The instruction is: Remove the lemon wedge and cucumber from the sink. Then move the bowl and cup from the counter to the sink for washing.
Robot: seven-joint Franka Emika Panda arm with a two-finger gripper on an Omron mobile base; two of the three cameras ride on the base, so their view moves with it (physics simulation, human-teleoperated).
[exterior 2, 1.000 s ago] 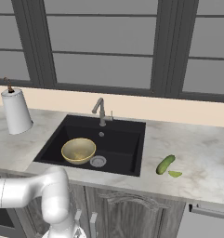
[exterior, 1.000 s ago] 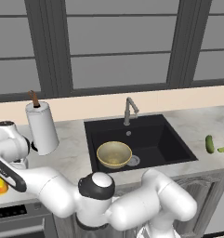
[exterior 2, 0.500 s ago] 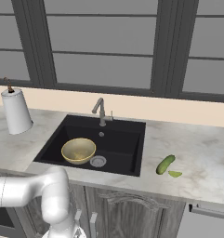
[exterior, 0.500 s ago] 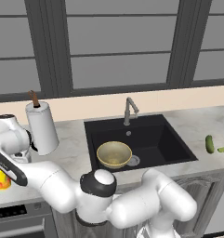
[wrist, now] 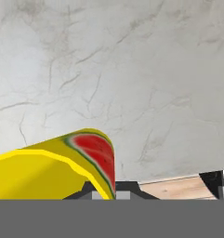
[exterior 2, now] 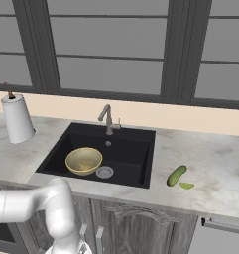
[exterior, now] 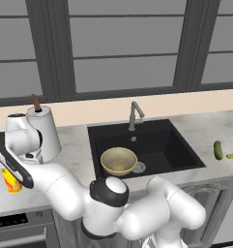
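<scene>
The claw (exterior: 11, 181) has the cup (wrist: 57, 165) lifted off the far left of the bench (exterior: 74, 160) and is carrying it right, toward the sink. The bowl (exterior: 118, 160) is already sitting in the sink (exterior: 171, 145), with the cucumber (exterior 2: 176, 175) and lemon wedge (exterior 2: 186, 186) lying out on the bench.

cup (wrist: 53, 169) cut off at frame bottom, claw tips hidden
</scene>
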